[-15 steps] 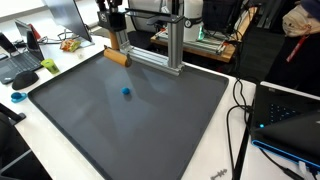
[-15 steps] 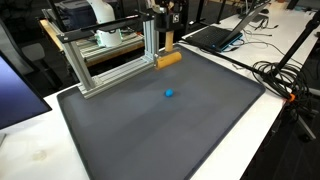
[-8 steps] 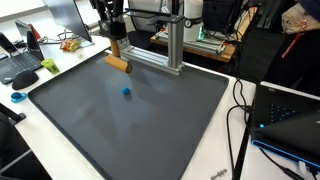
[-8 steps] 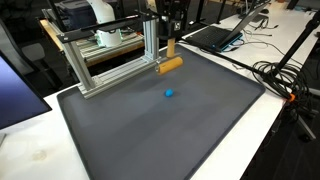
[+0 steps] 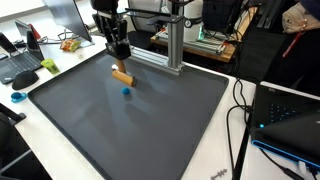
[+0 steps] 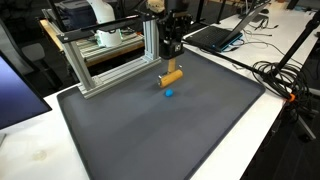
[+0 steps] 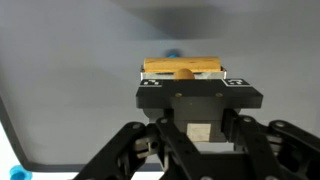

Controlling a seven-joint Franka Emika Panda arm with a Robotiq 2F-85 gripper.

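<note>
Wooden roller (image 5: 122, 76) hangs below gripper (image 5: 120, 58), apparently clamped.

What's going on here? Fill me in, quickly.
The robot arm's hand is gripping a wooden roller from above, holding it low over the dark grey mat. A small blue ball lies on the mat close beside the roller, not touching it. In the wrist view the roller sits crosswise past the fingers, with the ball just beyond. The roller does not touch the mat.
</note>
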